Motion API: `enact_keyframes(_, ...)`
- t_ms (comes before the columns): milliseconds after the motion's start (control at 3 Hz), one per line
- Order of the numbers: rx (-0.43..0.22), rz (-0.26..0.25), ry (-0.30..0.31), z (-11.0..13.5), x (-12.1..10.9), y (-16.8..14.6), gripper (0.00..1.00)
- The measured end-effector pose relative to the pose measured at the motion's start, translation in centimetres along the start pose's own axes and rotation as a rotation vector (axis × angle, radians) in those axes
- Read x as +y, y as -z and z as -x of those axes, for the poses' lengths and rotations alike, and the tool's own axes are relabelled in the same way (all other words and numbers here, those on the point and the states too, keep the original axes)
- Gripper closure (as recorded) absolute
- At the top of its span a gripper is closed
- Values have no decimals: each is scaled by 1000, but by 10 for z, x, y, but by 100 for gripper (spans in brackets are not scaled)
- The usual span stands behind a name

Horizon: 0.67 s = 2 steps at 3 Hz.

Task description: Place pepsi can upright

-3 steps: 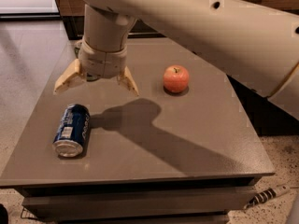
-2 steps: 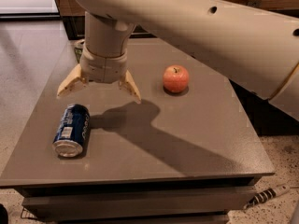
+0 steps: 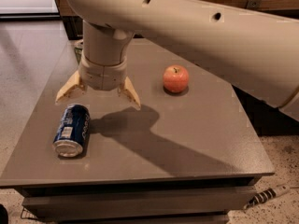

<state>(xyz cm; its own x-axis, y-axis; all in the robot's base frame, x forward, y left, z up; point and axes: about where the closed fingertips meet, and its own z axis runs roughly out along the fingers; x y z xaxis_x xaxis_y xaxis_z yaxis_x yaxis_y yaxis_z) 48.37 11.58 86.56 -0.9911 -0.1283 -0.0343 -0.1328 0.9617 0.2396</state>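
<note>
The pepsi can (image 3: 72,129), dark blue with white lettering and a silver end facing the front, lies on its side at the front left of the grey table (image 3: 187,134). My gripper (image 3: 98,97) hangs above the table just behind and to the right of the can, apart from it. Its two tan fingers are spread wide and hold nothing.
A red-orange apple (image 3: 175,78) sits on the table at the middle right. A green object (image 3: 78,48) peeks out behind my arm at the table's back left edge. My large arm spans the upper right. A cable lies on the floor at the lower right.
My gripper has come down and toward the front, closer to the can, still spread open. The can and the apple have not moved.
</note>
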Motion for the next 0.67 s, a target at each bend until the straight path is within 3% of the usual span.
enact_keyframes(667,-50,-12,71,-17,29,10,0)
